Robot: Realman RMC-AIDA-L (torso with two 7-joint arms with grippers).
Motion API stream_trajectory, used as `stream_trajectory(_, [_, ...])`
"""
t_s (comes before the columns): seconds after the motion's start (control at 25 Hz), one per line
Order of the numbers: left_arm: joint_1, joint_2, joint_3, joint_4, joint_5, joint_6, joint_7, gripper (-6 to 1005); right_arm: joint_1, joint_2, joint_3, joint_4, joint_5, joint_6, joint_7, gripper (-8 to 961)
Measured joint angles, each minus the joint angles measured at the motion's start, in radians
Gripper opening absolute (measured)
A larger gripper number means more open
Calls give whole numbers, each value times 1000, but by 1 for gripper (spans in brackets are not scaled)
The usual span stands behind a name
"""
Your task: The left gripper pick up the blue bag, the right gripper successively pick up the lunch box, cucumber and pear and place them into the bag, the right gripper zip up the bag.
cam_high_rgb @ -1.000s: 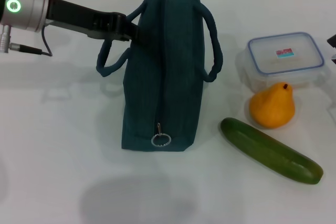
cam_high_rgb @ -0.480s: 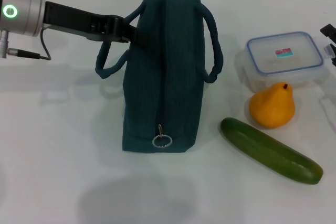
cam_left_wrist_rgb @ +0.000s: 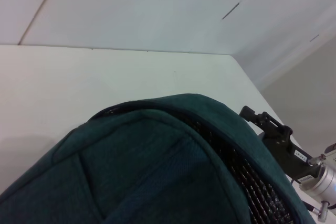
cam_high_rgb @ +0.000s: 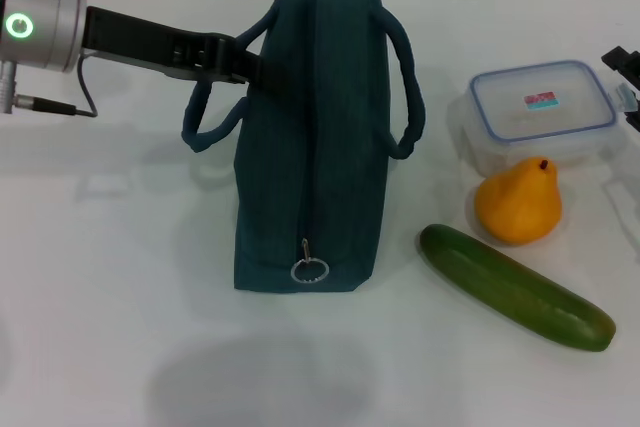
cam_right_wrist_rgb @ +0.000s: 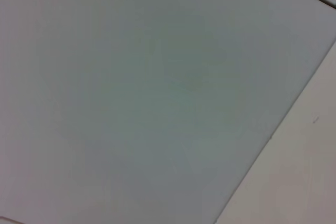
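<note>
White, smooth tabletop (cam_high_rgb: 120,277) carries the ribbed-fabric blue bag (cam_high_rgb: 310,147) at centre, zipper closed. From nine o'clock the left gripper (cam_high_rgb: 245,59) meets its padded handle; grip unclear. At three o'clock: the clear lunch box (cam_high_rgb: 540,112), glossy pear (cam_high_rgb: 517,204), long cucumber (cam_high_rgb: 515,287). Right gripper (cam_high_rgb: 625,72) at the edge; fingers unclear.

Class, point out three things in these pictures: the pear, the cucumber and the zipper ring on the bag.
pear (cam_high_rgb: 517,208), head view, on its round belly.
cucumber (cam_high_rgb: 515,287), head view, on the middle of its length.
zipper ring (cam_high_rgb: 309,269), head view, on the metal loop at the bag's near end.
</note>
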State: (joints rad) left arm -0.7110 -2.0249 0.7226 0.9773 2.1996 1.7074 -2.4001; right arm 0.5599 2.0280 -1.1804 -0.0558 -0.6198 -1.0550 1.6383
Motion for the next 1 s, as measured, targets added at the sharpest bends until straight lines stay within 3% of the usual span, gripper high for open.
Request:
stream_trajectory(0.8, [11,1,0,0,0,-2,26,60,-3,0,-66,-10,7,-4,38,539])
stream_trajectory(1.0, [8,1,0,-1,0,-3,33,60,-4,0,-66,-10,5,-10,38,306])
